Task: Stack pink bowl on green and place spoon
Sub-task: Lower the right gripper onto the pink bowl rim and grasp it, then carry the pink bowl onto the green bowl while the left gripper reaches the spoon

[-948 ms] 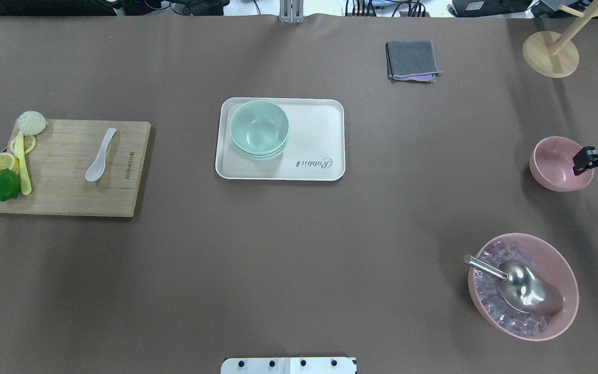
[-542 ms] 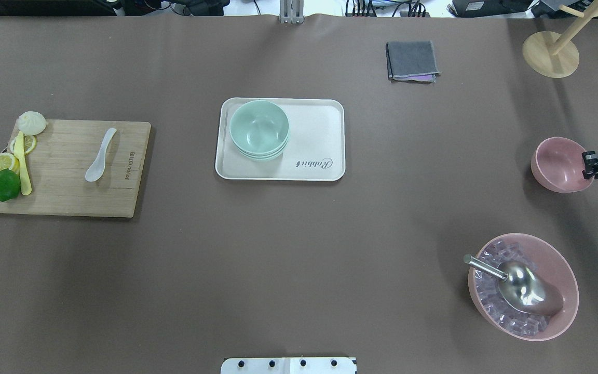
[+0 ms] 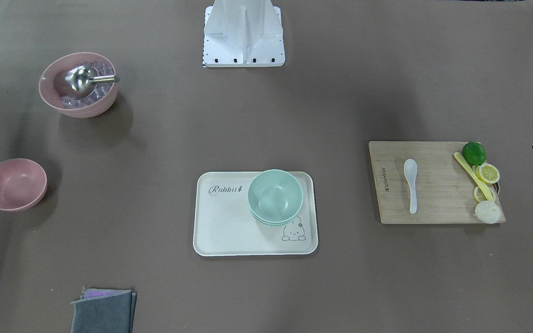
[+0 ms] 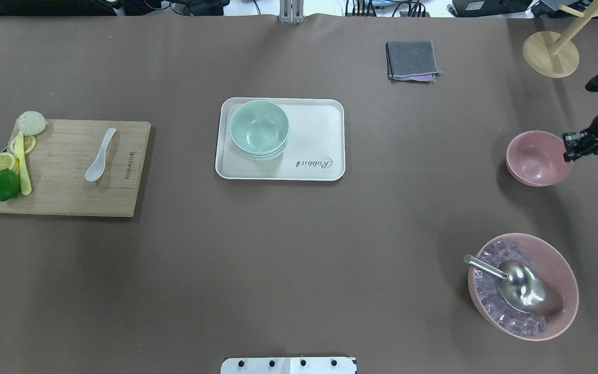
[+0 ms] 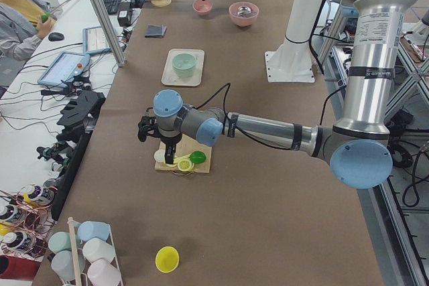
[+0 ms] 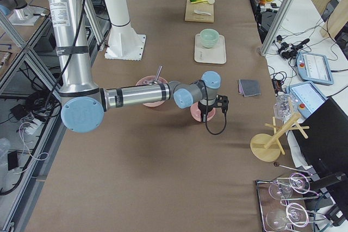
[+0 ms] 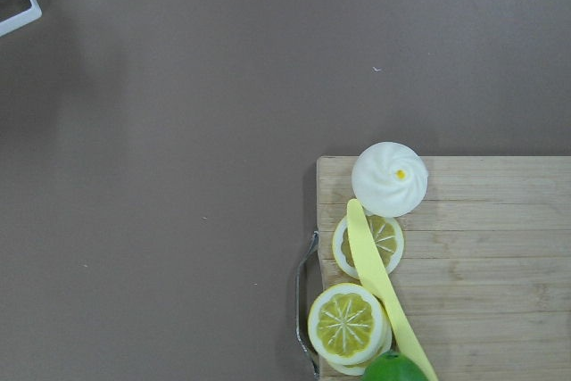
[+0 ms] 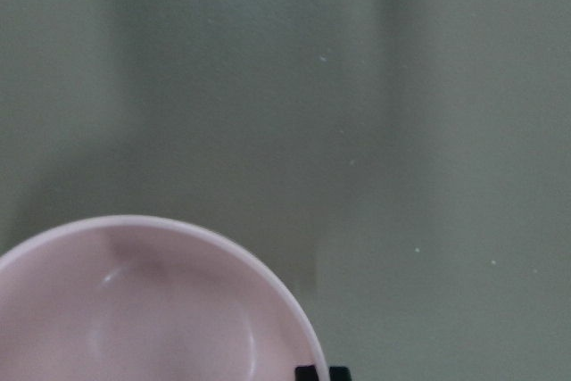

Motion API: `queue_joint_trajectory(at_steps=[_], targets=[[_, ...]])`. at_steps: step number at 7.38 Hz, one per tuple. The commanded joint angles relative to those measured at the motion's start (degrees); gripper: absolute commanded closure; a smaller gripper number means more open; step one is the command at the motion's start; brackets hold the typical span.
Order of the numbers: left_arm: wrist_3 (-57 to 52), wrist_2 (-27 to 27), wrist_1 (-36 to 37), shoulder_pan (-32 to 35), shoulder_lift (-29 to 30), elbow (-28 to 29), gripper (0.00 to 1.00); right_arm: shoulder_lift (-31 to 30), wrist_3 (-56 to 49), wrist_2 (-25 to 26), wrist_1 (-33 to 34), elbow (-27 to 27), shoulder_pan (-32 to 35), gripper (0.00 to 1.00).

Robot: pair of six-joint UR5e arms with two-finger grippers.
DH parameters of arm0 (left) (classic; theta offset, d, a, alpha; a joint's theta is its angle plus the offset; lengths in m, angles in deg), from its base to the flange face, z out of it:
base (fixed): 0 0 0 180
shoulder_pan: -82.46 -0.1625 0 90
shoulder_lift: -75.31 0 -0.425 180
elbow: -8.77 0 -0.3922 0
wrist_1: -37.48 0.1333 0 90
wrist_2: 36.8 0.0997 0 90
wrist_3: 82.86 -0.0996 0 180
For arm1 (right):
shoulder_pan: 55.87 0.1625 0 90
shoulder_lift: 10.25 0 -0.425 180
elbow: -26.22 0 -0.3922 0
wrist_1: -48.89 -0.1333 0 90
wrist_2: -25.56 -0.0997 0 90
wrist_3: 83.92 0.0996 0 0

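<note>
- Left arm (image 5: 268,127) and right arm (image 6: 136,96) are built from silver-grey tubes, capped at the joints with pale blue round covers.
- A black cable (image 6: 216,127) is looped at the right wrist.
- The right gripper (image 4: 569,148) is finished black.

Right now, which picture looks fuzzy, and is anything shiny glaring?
Right wrist view: the pink bowl is blurry and the table looks greenish. Overhead view: the metal scoop glints with bright spots. Left wrist view: the lemon slices are sharp.
</note>
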Motion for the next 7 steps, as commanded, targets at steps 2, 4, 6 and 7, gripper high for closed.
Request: queue_joint_trajectory(at_steps=[2, 4, 6, 7], targets=[[10.96, 3.66, -0.03, -11.48, 8.67, 0.79, 0.03, 19.18, 20.82, -0.59, 10.8, -4.54, -7.33, 1.0], [11.41, 10.45, -0.11, -16.85, 11.77, 2.01, 0.12, 28.23, 33.52, 1.95, 11.09, -4.47, -15.6, 1.0], [11.15, 10.46, -0.72, -18.36, 13.7, 5.7, 0.12, 33.44, 40.92, 6.08, 11.0, -4.21, -22.28, 1.0], [11.15, 10.54, -2.38, -20.19, 13.88, 6.93, 0.12, 34.77, 42.69, 8.18, 10.57, -3.6, -25.27, 1.0]])
